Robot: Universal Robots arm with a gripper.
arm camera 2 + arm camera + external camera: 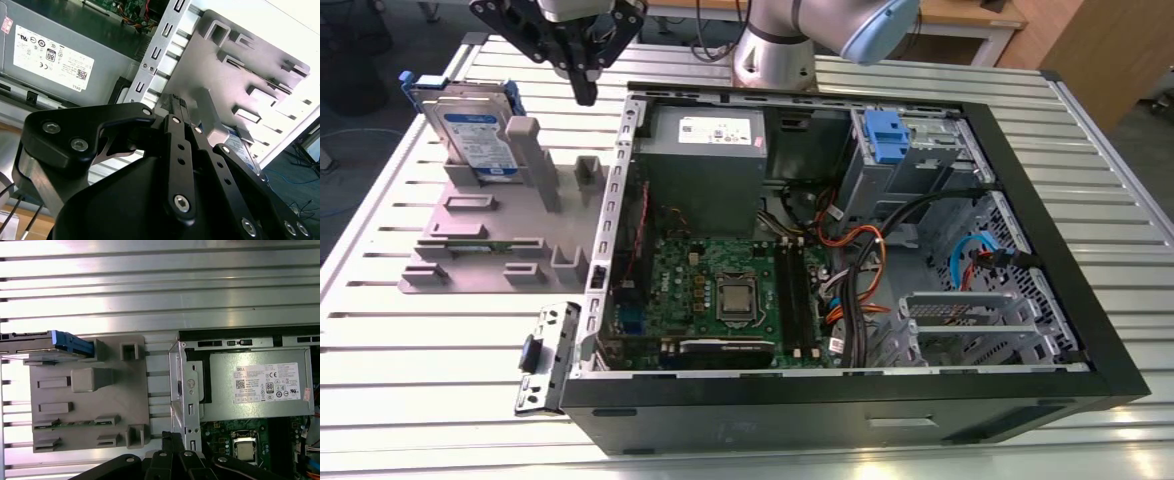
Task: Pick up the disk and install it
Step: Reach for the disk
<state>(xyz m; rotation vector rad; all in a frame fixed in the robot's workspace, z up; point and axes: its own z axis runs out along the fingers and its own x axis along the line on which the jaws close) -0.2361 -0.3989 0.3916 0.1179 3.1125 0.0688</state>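
Looking from the front of the exterior view, I first see the table (400, 400), made of long shiny metal slats. On it lies the big computer case (854, 410), a black box with its side off. A small flat metal bracket (542, 358) with holes lies just beside the case, at the exterior view's left.

Inside the case is a green board (720, 290) with a square shiny chip (736, 297), next to bundles of orange and black wires (854, 250). Farther back sit a plain grey power box (704, 160) with a white sticker and a blue plastic handle (887, 135) in a metal bay.

At the exterior view's left of the case is a dull grey plastic stand (467, 235) with blocky slots and posts. The disk (474, 135) stands upright on its edge at the stand's far end. It is a flat silver rectangle with a white-and-blue sticker and a blue frame.

My gripper (584, 92) hangs in the air over the gap between the stand and the case wall, apart from the disk. Its black fingers (175, 107) are pressed together with nothing between them. Behind it rises the round, smooth silver arm (781, 40).
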